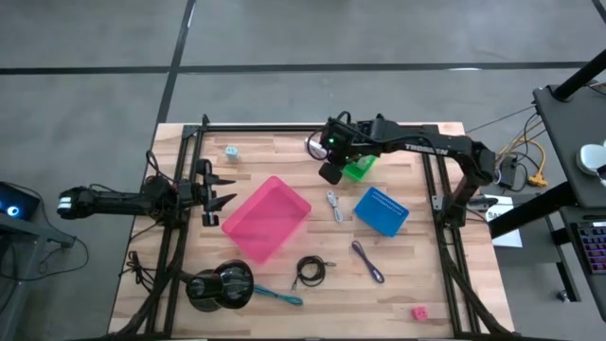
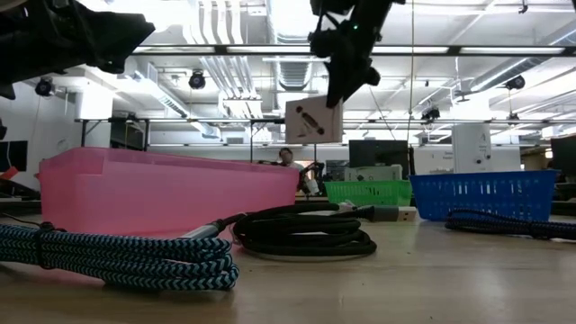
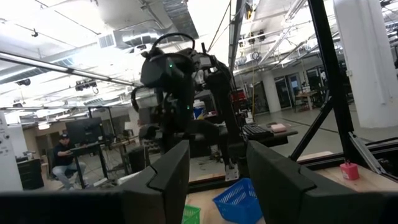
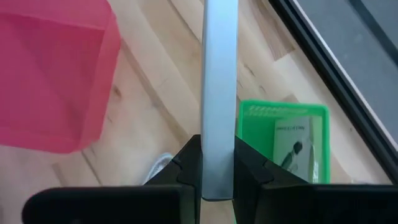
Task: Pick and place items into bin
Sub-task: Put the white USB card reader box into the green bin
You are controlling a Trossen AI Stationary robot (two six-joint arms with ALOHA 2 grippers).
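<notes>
My right gripper hangs above the table's far middle, between the pink bin and the green basket, shut on a pale grey flat block. My left gripper is open and waits level beside the bin's left side. On the table lie a whitish cord, a purple cord, a black coiled cord, a teal cord, a red block and a light-blue block. A packet lies in the green basket. My right gripper pinches the pale block between its two fingers at one end, one finger on each broad face. The fingers come from above, pointing down. The block is lifted clear of the table and hangs below the fingers.
A blue basket stands right of the whitish cord. A large black round object sits near the table's near-left corner. A teal-and-black braided cord lies close to the low camera. Bare wood shows between bin and blue basket.
</notes>
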